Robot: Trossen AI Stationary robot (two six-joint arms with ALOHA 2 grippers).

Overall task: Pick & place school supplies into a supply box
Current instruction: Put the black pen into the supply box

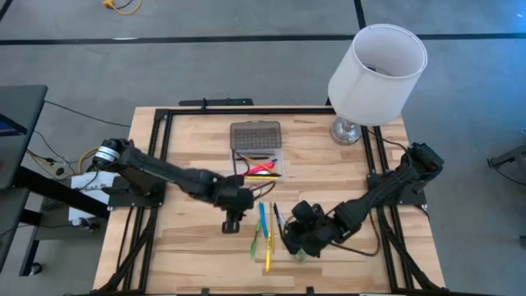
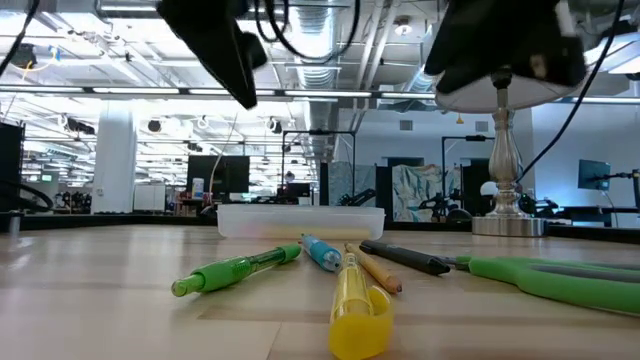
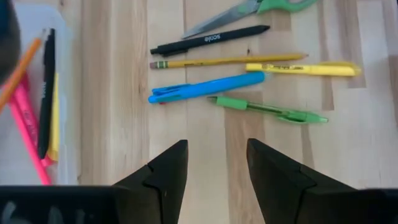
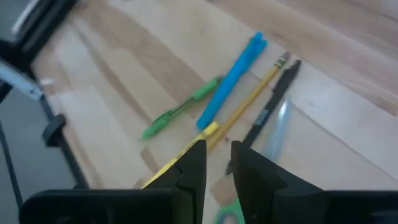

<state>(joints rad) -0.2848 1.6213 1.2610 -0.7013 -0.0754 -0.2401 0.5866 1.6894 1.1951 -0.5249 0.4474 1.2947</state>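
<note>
Overhead, the left pincer (image 1: 233, 215) hovers empty, fingers apart, beside the supply box (image 1: 258, 159) on the bench (image 1: 189, 144). Left wrist view: blue pen (image 3: 206, 87), pencil (image 3: 227, 61), green pen (image 3: 270, 109) lie loose. Right wrist view: right pincer (image 4: 217, 163), narrowly parted, grips nothing.

The wooden table (image 1: 189, 247) has a black frame along its edges. Just ahead of the left gripper (image 3: 216, 163) a loose cluster lies on the bare wood: a green pen (image 3: 268, 109), then a blue marker (image 3: 206, 87), a yellow pencil (image 3: 227, 60), a yellow highlighter (image 3: 303, 68), a black pen (image 3: 208, 40) and green-handled scissors (image 3: 249, 9) farthest from it. Beside that gripper sits the supply box (image 1: 257, 152), open, with pink, black and yellow pens inside. A lamp (image 1: 374, 70) stands well beyond the right gripper (image 4: 217, 163), at the table's far corner
</note>
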